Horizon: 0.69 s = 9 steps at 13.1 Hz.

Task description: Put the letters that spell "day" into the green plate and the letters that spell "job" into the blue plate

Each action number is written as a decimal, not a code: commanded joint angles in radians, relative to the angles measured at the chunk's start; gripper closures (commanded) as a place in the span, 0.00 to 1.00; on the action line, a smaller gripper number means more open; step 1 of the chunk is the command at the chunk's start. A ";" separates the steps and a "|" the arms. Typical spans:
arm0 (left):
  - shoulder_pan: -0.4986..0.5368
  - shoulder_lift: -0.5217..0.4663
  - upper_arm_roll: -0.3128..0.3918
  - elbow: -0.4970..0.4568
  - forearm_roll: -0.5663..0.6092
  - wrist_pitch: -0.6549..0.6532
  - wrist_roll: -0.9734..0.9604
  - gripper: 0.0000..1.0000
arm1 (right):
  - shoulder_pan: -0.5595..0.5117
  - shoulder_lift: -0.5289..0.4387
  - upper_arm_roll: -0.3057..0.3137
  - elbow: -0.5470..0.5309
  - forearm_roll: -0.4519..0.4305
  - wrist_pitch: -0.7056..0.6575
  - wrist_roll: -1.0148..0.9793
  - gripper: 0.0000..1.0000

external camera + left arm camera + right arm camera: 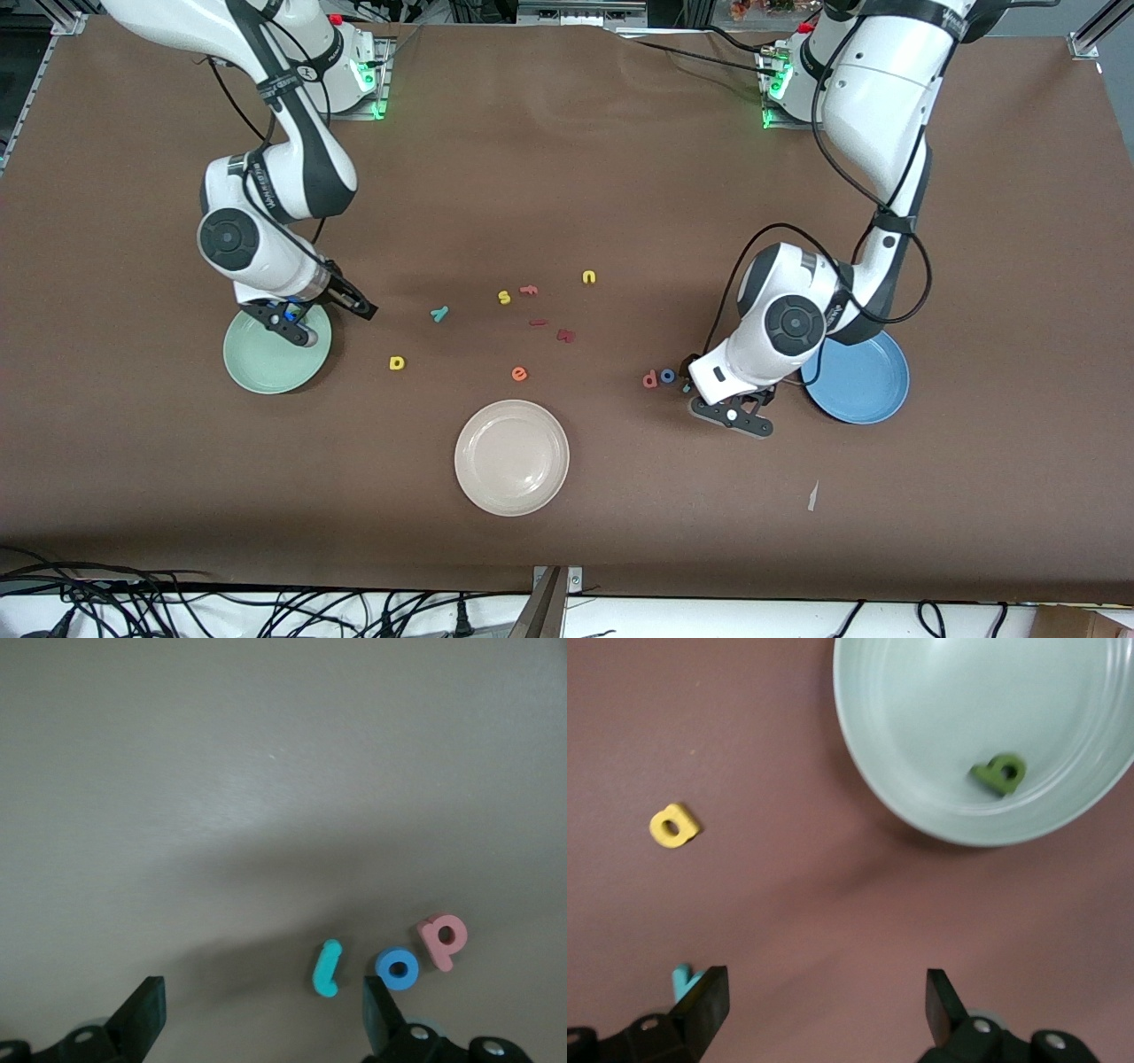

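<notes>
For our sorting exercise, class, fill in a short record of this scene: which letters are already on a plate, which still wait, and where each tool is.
green plate: holds the green "a"
blue plate: no letter seen on it
yellow "d": on table, beside the green plate
teal "y": on table, farther from the front camera than the "d"
"j", "o", "p": in a row on table, near the blue plate
left tool: open, low beside the "j"
right tool: open, over the green plate's edge
</notes>
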 commanded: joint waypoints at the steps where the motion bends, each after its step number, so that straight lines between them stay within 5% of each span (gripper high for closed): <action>1: -0.026 0.026 0.014 0.017 0.004 0.013 -0.039 0.05 | -0.004 -0.006 0.067 -0.009 0.009 0.024 0.163 0.02; 9: -0.059 0.073 0.016 0.015 0.097 0.049 -0.106 0.15 | 0.103 0.099 0.094 -0.023 -0.003 0.211 0.435 0.02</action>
